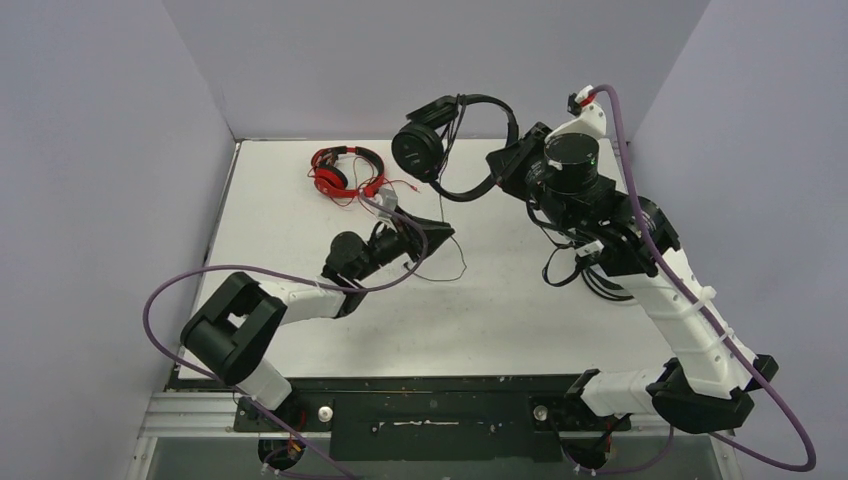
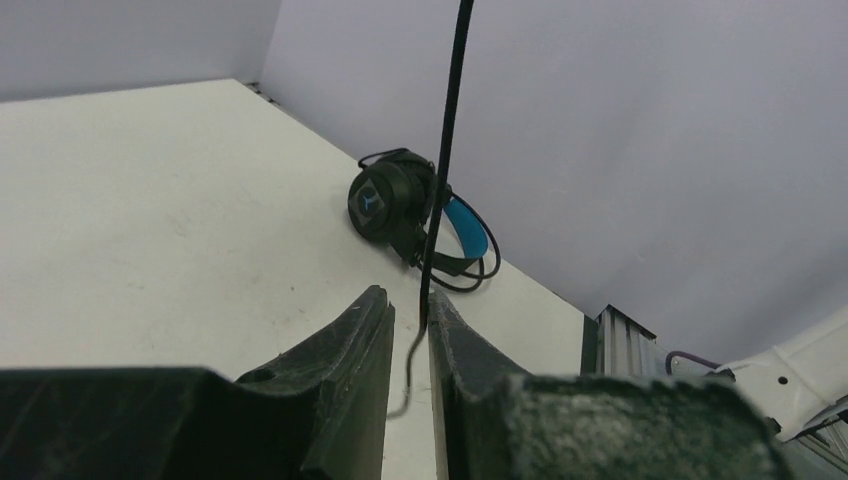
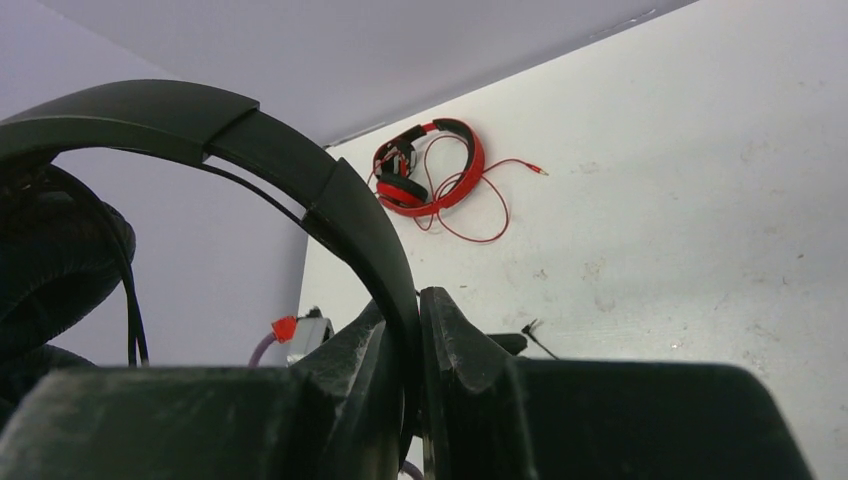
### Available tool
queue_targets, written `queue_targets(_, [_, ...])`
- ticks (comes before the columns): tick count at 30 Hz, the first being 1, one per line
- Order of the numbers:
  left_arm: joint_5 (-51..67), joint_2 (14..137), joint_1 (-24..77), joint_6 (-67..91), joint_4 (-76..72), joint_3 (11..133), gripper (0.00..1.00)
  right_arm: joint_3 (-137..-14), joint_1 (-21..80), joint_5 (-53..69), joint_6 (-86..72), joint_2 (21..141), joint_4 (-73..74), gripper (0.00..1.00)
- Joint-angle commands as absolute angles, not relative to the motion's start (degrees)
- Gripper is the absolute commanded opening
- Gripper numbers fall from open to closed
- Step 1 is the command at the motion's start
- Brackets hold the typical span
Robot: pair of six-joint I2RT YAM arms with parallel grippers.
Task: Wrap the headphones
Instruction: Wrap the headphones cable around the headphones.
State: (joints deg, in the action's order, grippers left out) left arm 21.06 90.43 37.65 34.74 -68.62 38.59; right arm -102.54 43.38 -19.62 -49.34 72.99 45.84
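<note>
My right gripper (image 1: 512, 165) is shut on the headband of the black headphones (image 1: 418, 150), holding them up above the back of the table; in the right wrist view the band (image 3: 300, 170) runs down between the jaws of the right gripper (image 3: 405, 300). Their thin black cable (image 2: 450, 150) hangs down into my left gripper (image 1: 438, 230). In the left wrist view the left gripper (image 2: 408, 297) is shut on the cable. The red headphones (image 1: 340, 170) lie at the back left with their red cord loose. The blue-banded headphones (image 2: 400, 205) lie by the right wall.
Grey walls close in the white table (image 1: 300, 330) on three sides. The right arm's links (image 1: 640, 260) stretch over the table's right part and hide the blue-banded headphones in the top view. A loose end of black cable (image 1: 455, 272) trails on the table near the left gripper.
</note>
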Motion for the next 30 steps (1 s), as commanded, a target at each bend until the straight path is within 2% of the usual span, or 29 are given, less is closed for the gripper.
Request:
queue_targets(1, [21.8, 92.2, 39.1, 34.7, -74.2, 36.1, 0.19, -107.9, 42.7, -23.9, -49.4, 74.5, 45.3, 0.0])
queue_targets(3, [21.5, 93.2, 39.6, 34.4, -74.9, 35.7, 0.21, -109.2, 42.6, -24.2, -48.8, 75.1, 45.8, 0.0])
queue_targets(6, [20.0, 94.3, 40.2, 32.8, -75.1, 35.7, 0.33, -110.7, 42.3, -24.6, -48.5, 75.8, 46.2, 0.0])
queue_targets(12, [15.1, 96.0, 40.5, 28.3, -75.1, 37.0, 0.8, -113.3, 42.0, -25.2, -48.0, 76.7, 47.4, 0.0])
queue_targets(15, [12.9, 96.5, 40.5, 24.6, -73.4, 38.6, 0.9, -114.7, 41.9, -25.1, -47.9, 77.3, 47.9, 0.0])
queue_targets(22, [15.3, 102.2, 40.6, 23.7, -78.3, 42.5, 0.9, -116.9, 41.7, -24.9, -47.8, 78.5, 48.4, 0.0])
queue_targets(24, [15.8, 103.6, 40.8, 24.0, -79.1, 43.5, 0.87, -117.0, 41.7, -24.8, -48.0, 78.6, 48.6, 0.0])
queue_targets(27, [17.5, 105.4, 41.0, 23.9, -78.8, 45.2, 0.75, -116.9, 41.5, -25.1, -48.2, 78.7, 48.6, 0.0])
queue_targets(30, [18.0, 106.3, 41.1, 24.2, -78.2, 45.6, 0.45, -117.2, 41.3, -25.6, -48.2, 78.7, 48.7, 0.0])
